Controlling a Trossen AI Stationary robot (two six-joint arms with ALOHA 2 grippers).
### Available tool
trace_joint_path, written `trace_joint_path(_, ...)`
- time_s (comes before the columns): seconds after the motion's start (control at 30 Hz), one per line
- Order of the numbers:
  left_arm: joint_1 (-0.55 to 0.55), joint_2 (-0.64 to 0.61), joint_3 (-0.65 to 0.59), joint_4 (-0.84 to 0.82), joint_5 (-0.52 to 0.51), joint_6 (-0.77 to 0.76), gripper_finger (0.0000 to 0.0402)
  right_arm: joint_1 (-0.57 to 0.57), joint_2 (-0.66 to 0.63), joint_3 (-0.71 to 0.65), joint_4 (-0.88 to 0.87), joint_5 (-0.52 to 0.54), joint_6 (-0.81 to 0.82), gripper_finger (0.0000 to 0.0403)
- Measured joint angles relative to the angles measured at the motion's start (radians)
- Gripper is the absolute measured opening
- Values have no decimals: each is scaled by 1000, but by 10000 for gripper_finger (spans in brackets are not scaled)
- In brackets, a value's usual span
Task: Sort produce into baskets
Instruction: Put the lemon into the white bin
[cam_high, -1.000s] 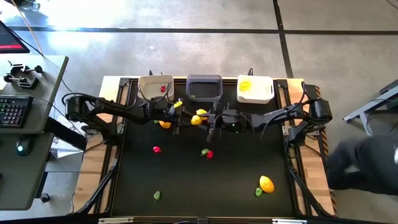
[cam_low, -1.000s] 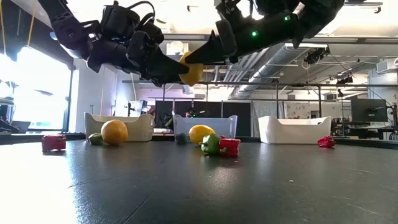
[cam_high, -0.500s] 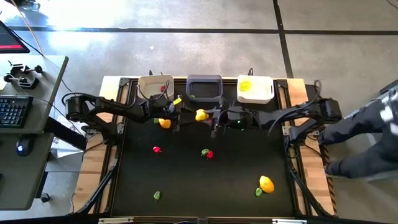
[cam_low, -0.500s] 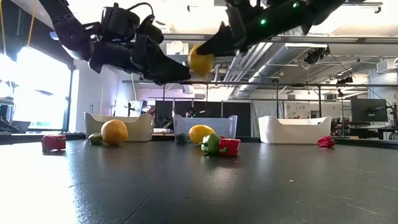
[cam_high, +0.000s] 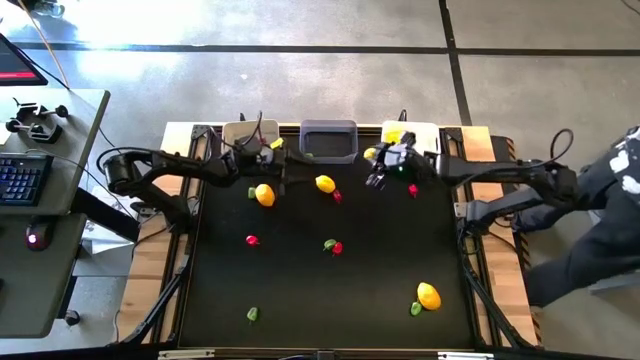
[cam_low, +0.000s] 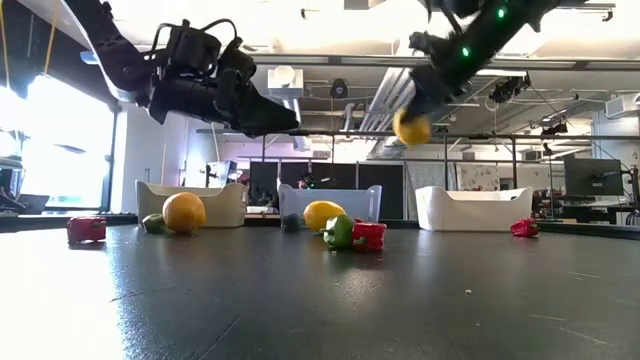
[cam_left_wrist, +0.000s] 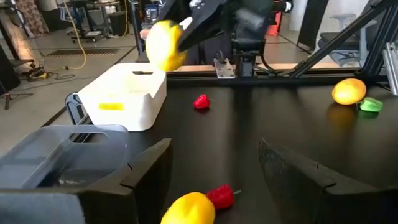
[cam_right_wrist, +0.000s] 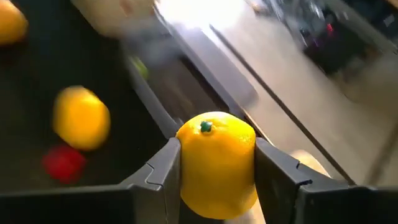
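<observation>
Right claw (cam_high: 375, 157) grips lemon (cam_high: 370, 154) near white basket (cam_high: 424, 133) edge.

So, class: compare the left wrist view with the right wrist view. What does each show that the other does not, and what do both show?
Only the left wrist view: the white basket with a yellow piece inside, the grey basket, and the far lemon beside a green piece. Only the right wrist view: the right claw shut on its lemon, seen close. Both: that held lemon and a lemon lying beside a red piece.
</observation>
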Motion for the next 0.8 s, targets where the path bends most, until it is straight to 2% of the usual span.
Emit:
trace_joint_path(0.2, 59, 0, 0, 0, 5, 35, 225, -167, 21, 0, -143, -34, -110, 139)
trace_joint_path(0.4, 109, 0, 0, -17, 5, 26, 225, -318, 23, 0, -145, -62, -190, 139)
trace_joint_path(0.53, 125, 0, 0, -42, 34, 32, 225, -408, 50, -1, -102, -148, -255, 139)
trace_joint_path(0.63, 128, 0, 0, -76, 97, 52, 225, -453, 100, -1, -75, -212, -298, 139)
trace_joint_path(0.8, 132, 0, -1, -78, 107, 47, 225, -471, 168, -1, -95, -227, -309, 139)
